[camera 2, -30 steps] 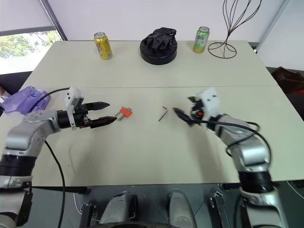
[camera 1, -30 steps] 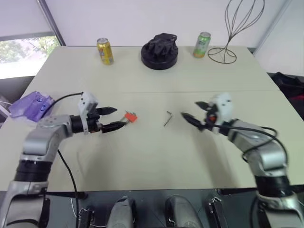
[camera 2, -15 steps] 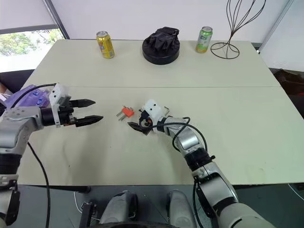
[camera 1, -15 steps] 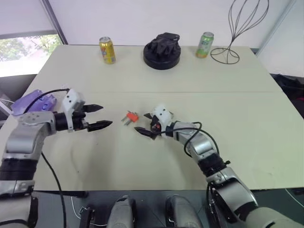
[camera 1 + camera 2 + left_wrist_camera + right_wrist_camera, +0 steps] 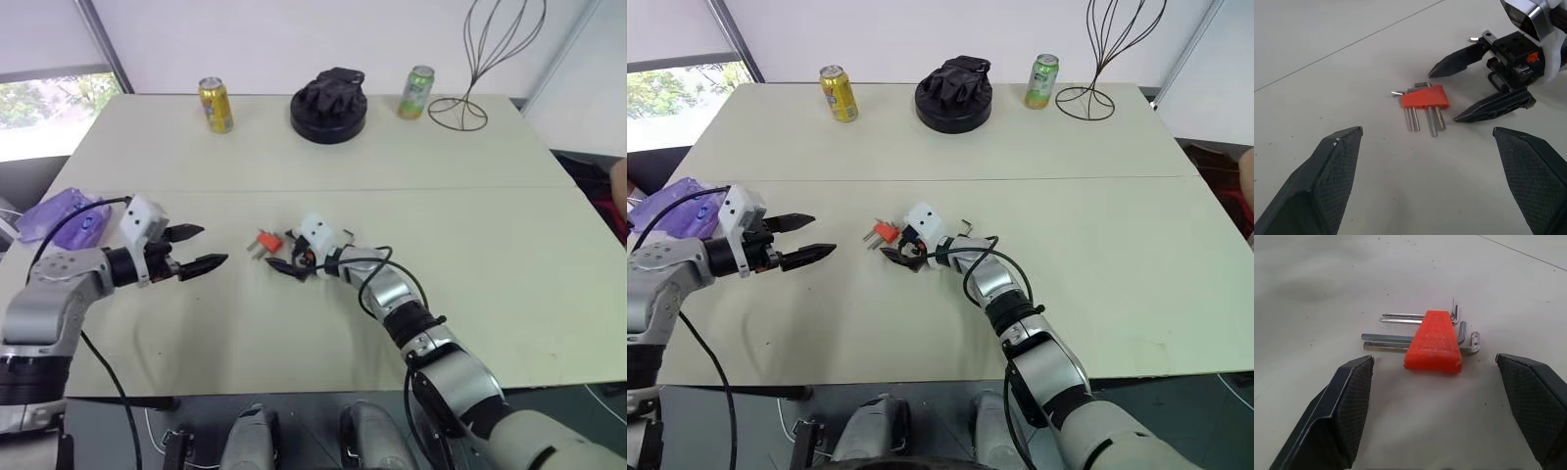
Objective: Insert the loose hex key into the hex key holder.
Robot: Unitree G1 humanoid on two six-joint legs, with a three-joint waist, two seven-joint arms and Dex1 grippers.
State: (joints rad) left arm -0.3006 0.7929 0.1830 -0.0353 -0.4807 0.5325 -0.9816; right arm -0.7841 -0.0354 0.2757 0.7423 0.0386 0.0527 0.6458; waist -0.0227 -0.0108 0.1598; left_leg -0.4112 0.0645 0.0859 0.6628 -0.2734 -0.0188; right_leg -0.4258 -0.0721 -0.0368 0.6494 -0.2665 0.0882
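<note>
Steel, thin and stiff, the loose key (image 5: 966, 227) will likely weigh almost nothing and be slick; it seems to lie flat on the table (image 5: 470, 157) just behind the right forearm, so a pinch could skid off it or flick it away. My guess is that the best hold is across the long shaft close to the bend, leaving the straight end free to enter a slot. The holder (image 5: 267, 241) is a small, hard red-orange plastic wedge with four or so short keys sticking out, near the table's middle. It looks light enough to slide at a nudge, so it probably needs clamping on its broad flat faces, clear of the slots and the protruding keys. The right gripper (image 5: 280, 256) hangs low just beside it with the jaws spread wide and nothing between them; its wrist view frames the holder between the two black fingers (image 5: 1347, 406). The left gripper (image 5: 211, 247) is also wide open and empty, pointing at the holder from well apart. A second ago the right gripper stood on the far side of the loose key; it has since swung across past it to the holder. The left gripper, whose tips then nearly touched the holder, has drawn back. Holder and key look unmoved.
</note>
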